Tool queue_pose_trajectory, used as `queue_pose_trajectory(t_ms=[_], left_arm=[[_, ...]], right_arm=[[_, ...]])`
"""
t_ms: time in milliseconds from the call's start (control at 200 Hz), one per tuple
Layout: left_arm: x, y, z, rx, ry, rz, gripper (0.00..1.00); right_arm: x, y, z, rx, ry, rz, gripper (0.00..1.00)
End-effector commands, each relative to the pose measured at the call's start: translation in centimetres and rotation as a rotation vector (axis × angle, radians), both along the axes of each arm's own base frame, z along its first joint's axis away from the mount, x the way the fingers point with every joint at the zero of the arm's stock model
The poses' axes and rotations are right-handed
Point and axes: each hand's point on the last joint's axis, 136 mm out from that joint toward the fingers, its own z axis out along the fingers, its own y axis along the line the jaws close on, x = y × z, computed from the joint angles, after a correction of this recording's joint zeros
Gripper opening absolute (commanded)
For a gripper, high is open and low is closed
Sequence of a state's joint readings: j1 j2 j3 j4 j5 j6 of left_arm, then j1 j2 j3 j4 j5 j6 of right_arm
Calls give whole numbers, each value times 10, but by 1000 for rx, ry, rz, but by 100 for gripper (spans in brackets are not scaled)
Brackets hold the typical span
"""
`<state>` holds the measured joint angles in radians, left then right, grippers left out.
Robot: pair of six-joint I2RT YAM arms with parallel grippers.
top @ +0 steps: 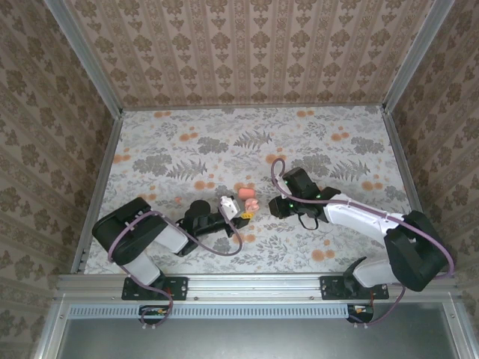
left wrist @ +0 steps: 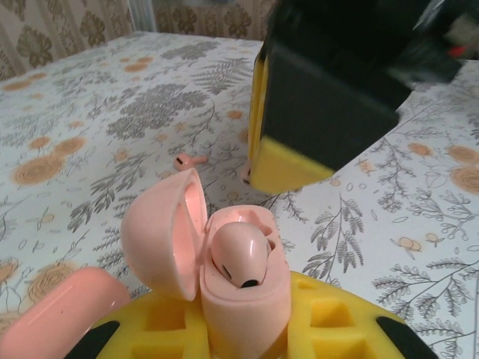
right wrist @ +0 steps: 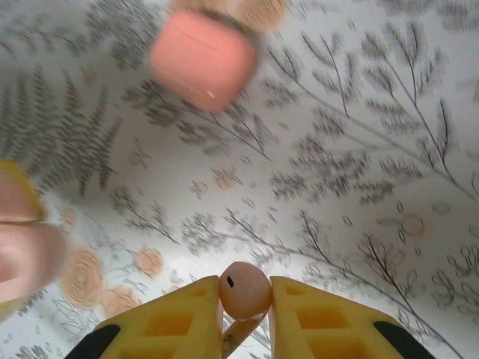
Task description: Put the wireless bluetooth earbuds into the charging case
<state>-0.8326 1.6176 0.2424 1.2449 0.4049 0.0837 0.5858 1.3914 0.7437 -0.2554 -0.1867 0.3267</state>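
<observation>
My left gripper (left wrist: 243, 310) is shut on the charging case (left wrist: 239, 299), a coral-pink box held upright with its lid (left wrist: 161, 235) swung open to the left. One earbud (left wrist: 239, 254) sits in the case's nearer socket. The socket behind it looks empty. My right gripper (right wrist: 245, 290) is shut on a second pink earbud (right wrist: 245, 290), its stem pointing down between the yellow fingers. In the top view the two grippers, left (top: 232, 209) and right (top: 275, 206), face each other with the case (top: 253, 206) between them. A small pink earbud (left wrist: 191, 159) lies on the cloth beyond the case.
A closed coral rounded box (right wrist: 202, 56) lies on the floral cloth (top: 314, 142) beside the held case (right wrist: 22, 250), and it also shows just behind the case (top: 242, 196). The right gripper's black and yellow body (left wrist: 322, 97) hangs close above the case. Patterned walls (top: 247, 45) enclose the table.
</observation>
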Motion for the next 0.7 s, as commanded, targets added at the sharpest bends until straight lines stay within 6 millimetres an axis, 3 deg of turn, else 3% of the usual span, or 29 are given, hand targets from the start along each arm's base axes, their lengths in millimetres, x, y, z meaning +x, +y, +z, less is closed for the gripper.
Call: queue_pose_trajectory(t_ms=[0, 305, 695], left_arm=[[-9, 0, 15, -29, -79, -44, 12], [-13, 2, 17, -2, -98, -33, 11], [-15, 10, 21, 31, -112, -12, 12]], right_arm=[[-17, -12, -16, -51, 173, -36, 21], [-39, -44, -36, -205, 370, -100, 22], [-50, -57, -43, -294, 455, -113, 23]])
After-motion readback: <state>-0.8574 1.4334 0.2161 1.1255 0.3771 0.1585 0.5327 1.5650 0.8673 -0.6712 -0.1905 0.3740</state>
